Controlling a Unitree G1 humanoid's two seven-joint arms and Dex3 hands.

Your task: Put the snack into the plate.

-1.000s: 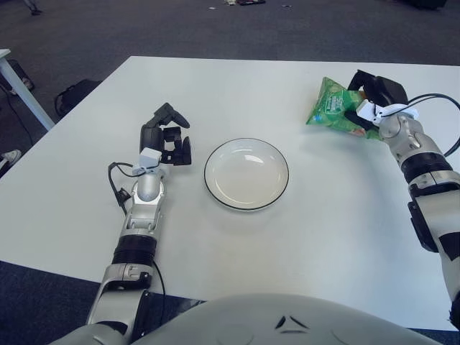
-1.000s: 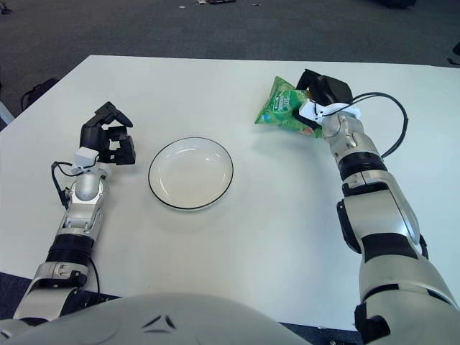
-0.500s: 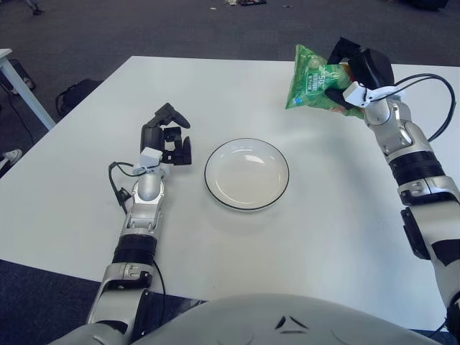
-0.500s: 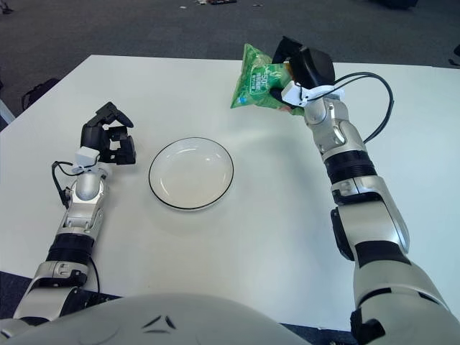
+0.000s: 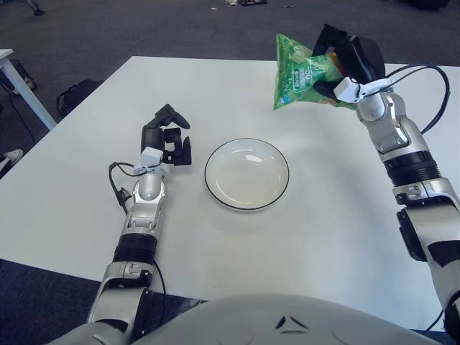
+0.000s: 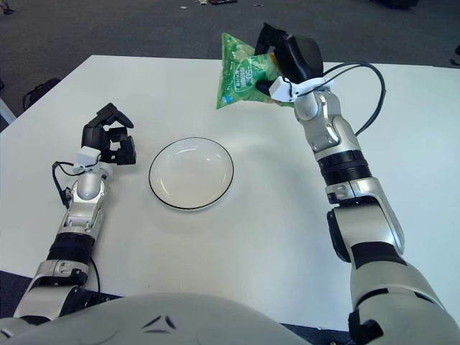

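Observation:
A green snack bag (image 5: 300, 72) hangs in the air above the far right part of the white table (image 5: 338, 215), held by my right hand (image 5: 343, 61), whose fingers are closed on its right end. The bag (image 6: 244, 70) is well clear of the tabletop and sits behind and to the right of the plate. The white plate (image 5: 246, 174) with a dark rim lies empty at the table's middle. My left hand (image 5: 167, 136) shows left of the plate, fingers curled, holding nothing.
The table's far edge (image 5: 215, 59) runs behind the bag, with dark carpet beyond. A black cable (image 5: 424, 86) loops off my right wrist. Another table's leg (image 5: 21, 90) stands at far left.
My right hand has lifted the snack bag off the table and carried it up and to the left, toward the plate. The left hand has not moved.

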